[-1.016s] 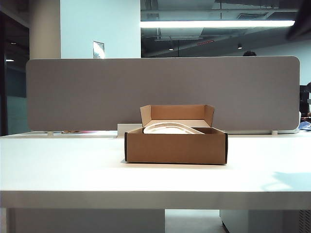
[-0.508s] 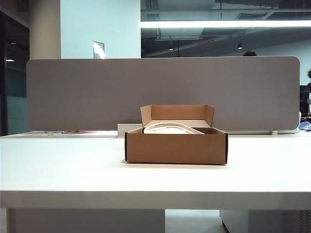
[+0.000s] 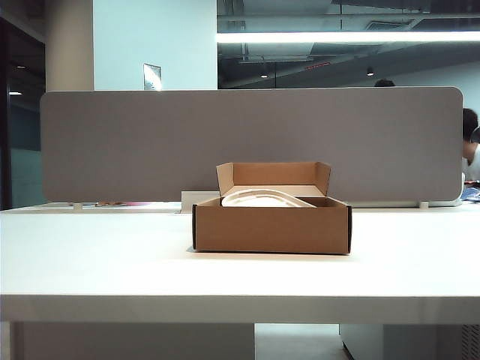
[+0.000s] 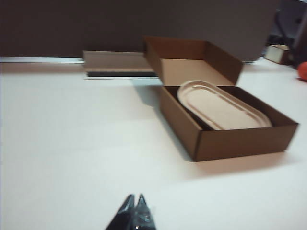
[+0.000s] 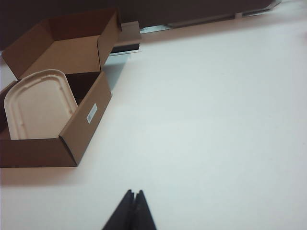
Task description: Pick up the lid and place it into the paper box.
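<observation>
Cardboard is counted once: one box (image 3: 271, 227) on the white table (image 3: 97, 262), with one lid (image 3: 262, 198) lying tilted inside it, one end propped against a side wall. Since a second ago, box and lid are unmoved, while a dark shape at the exterior view's upper right is gone. Both grippers, left (image 4: 134, 203) and right (image 5: 134, 197), are seen only at their tips, fingers pressed together, well apart from the box.

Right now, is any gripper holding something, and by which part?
Nothing is held. The left gripper and right gripper are shut and empty above the table; the lid lies in the paper box.
</observation>
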Tool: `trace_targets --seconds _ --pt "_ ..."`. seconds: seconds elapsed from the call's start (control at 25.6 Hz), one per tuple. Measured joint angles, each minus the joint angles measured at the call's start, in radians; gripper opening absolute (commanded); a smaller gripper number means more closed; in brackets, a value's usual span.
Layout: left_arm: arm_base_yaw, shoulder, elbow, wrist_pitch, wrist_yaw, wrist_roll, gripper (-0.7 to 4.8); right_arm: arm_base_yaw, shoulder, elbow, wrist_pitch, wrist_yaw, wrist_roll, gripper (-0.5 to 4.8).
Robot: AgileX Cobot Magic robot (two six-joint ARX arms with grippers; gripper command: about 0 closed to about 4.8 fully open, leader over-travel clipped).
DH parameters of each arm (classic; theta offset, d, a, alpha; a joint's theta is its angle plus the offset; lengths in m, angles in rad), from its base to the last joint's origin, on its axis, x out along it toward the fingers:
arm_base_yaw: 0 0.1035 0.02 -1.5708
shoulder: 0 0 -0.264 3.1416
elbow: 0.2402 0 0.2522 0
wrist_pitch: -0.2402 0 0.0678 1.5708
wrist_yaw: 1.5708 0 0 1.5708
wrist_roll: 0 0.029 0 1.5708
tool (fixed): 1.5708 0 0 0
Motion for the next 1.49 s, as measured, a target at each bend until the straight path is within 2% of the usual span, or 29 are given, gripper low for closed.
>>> trace_targets --seconds 0.23,0.55,0.7,1.49 --pt "0.0 0.001 0.0 0.0 -0.143 0.0 -0.04 0.0 -0.062 -0.091 -0.003 0.002 -0.004 -0.04" --pt "0.0 0.0 0.0 -0.02 -0.208 0.012 -0.04 -0.006 -0.062 -0.122 0.009 0.025 -0.008 -0.04" --pt "0.0 0.0 0.0 -0.028 -0.229 0.044 -0.03 -0.006 -0.062 -0.122 0.01 0.026 -0.029 -0.04" --pt "0.0 -0.001 0.0 -0.028 -0.236 0.045 -0.03 -0.001 -0.062 -0.123 0.011 0.021 -0.042 -0.01"
